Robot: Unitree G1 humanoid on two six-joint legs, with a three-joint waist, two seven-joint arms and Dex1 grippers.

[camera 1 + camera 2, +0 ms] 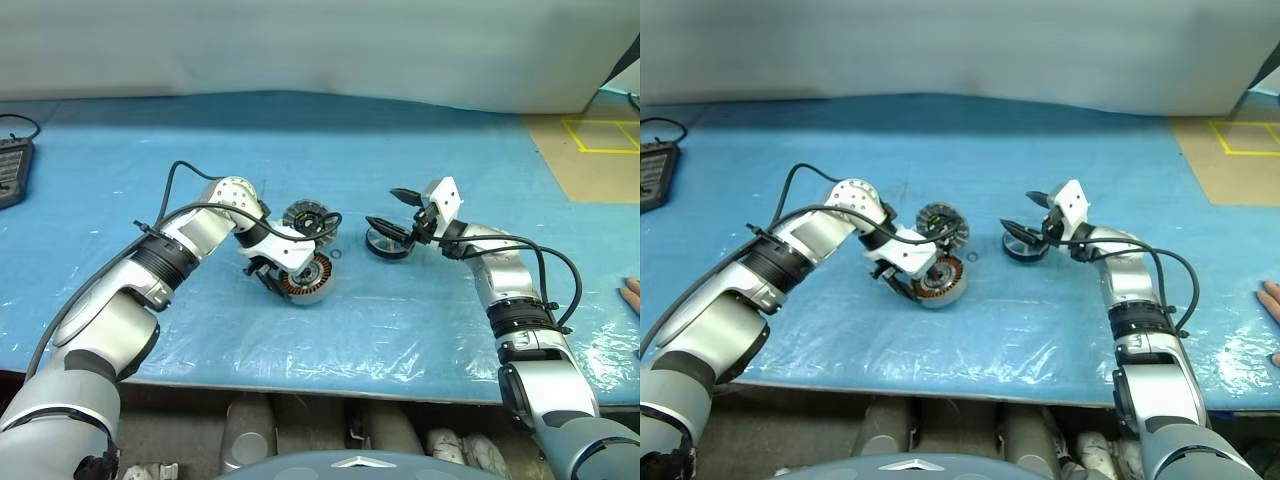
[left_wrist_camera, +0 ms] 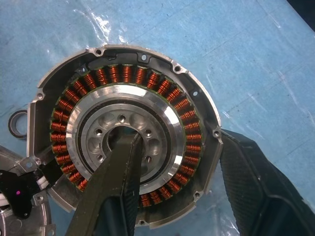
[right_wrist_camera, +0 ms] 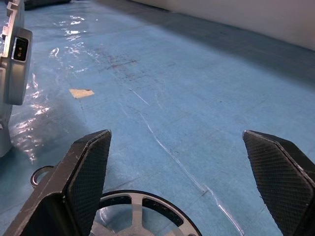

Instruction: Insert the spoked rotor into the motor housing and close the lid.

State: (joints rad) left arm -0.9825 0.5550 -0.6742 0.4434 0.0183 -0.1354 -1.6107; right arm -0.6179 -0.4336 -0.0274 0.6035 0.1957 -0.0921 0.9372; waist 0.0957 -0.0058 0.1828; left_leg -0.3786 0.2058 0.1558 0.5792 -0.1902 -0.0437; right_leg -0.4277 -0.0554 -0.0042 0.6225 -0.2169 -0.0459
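Note:
The motor housing (image 2: 123,78), a silver cup with a ring of copper windings, sits tilted on the blue mat in the middle (image 1: 312,277). My left gripper (image 2: 179,137) is shut on its wall, with one finger in the centre bore and the other outside the rim. Just behind it stands the lid (image 1: 303,216), its segmented face toward me. The spoked rotor (image 1: 386,243) lies flat to the right, also seen under my fingers (image 3: 142,216). My right gripper (image 1: 384,208) hovers open just above the rotor with nothing between its fingers.
A tiny loose ring (image 1: 337,253) lies between the housing and the rotor. A black device (image 1: 12,170) sits at the far left. A person's fingers (image 1: 630,294) rest at the right edge. The table's front edge (image 1: 320,385) runs close below both arms.

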